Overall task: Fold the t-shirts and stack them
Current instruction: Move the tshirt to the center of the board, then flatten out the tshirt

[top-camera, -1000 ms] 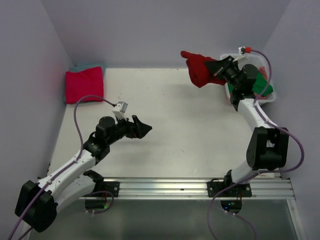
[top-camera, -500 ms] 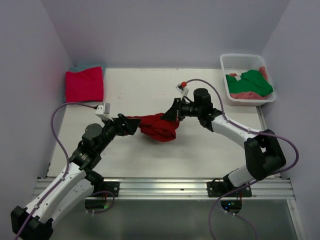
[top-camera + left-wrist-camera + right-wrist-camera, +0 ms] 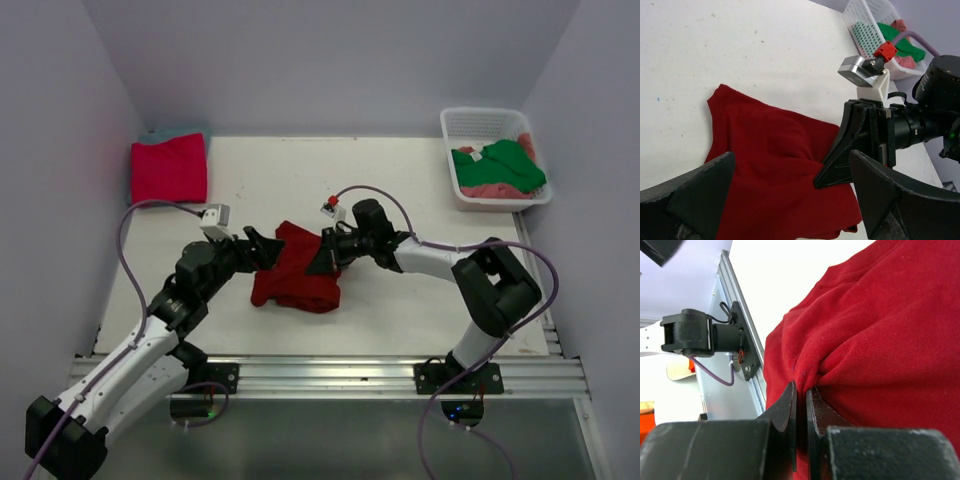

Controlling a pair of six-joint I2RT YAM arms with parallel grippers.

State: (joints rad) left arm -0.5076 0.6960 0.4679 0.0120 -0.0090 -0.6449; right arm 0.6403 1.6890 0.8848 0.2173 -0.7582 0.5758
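A dark red t-shirt (image 3: 295,282) lies crumpled on the table in front of both arms. My right gripper (image 3: 322,262) is shut on a pinch of its cloth near the right edge; the right wrist view shows the fold of the shirt (image 3: 880,330) caught between the jaws of that gripper (image 3: 801,387). My left gripper (image 3: 262,255) hovers open over the shirt's left part. In the left wrist view its jaws (image 3: 790,155) stand wide over the red cloth (image 3: 770,170), with nothing between them. A folded magenta-pink shirt (image 3: 168,168) rests on a teal one (image 3: 178,131) at the back left.
A white lattice basket (image 3: 483,118) at the back right holds a green shirt (image 3: 512,165) and a salmon-pink one (image 3: 490,189). The left wrist view also shows this basket (image 3: 862,25). An aluminium rail (image 3: 330,372) runs along the near edge. Walls enclose three sides.
My right arm swung the dark red shirt from the basket down to the table's middle and laid it there. My left arm moved only a little, its open jaws over the shirt.
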